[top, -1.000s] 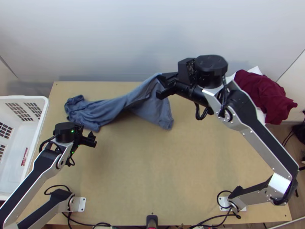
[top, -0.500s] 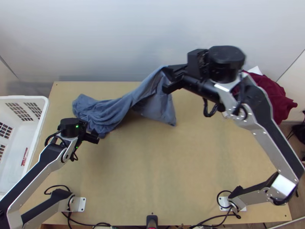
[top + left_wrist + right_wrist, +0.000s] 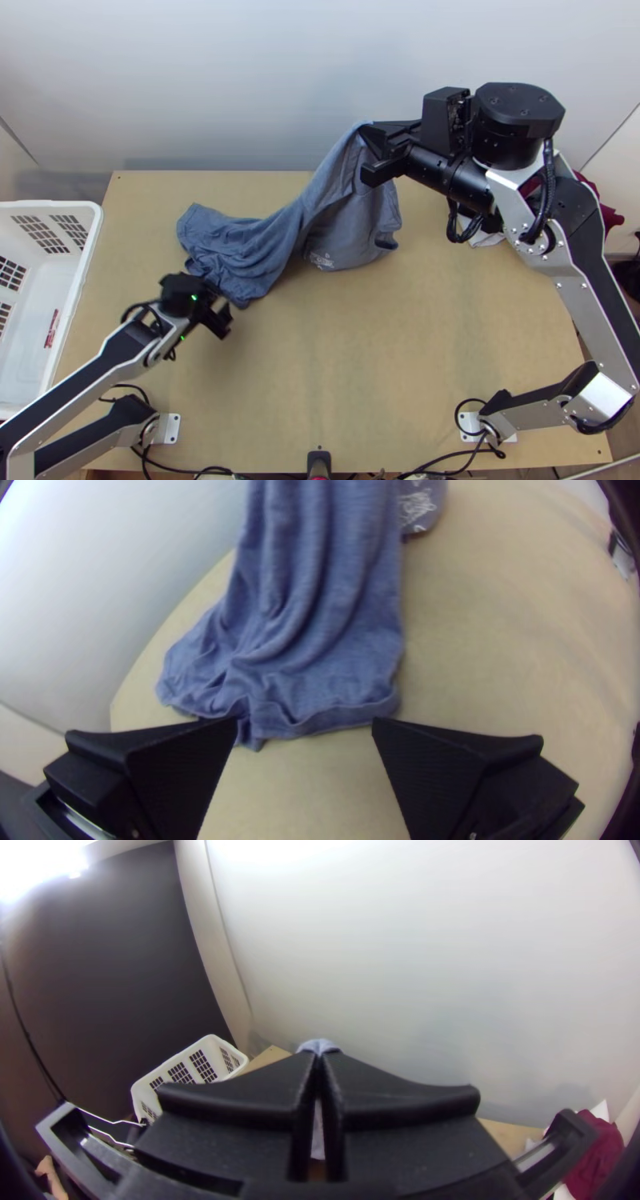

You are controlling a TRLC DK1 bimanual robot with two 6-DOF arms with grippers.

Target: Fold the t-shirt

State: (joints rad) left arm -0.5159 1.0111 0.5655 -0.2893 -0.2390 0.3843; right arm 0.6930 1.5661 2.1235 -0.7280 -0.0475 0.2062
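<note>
Pinched between the closed fingers of the right gripper, the blue-grey t-shirt hangs from their tips and trails over the table to just ahead of the left gripper, whose empty fingers stand wide apart. It should handle light, soft and limp, sagging where unsupported; the stitched edge before those open fingertips looks the best hold, near a corner.
</note>
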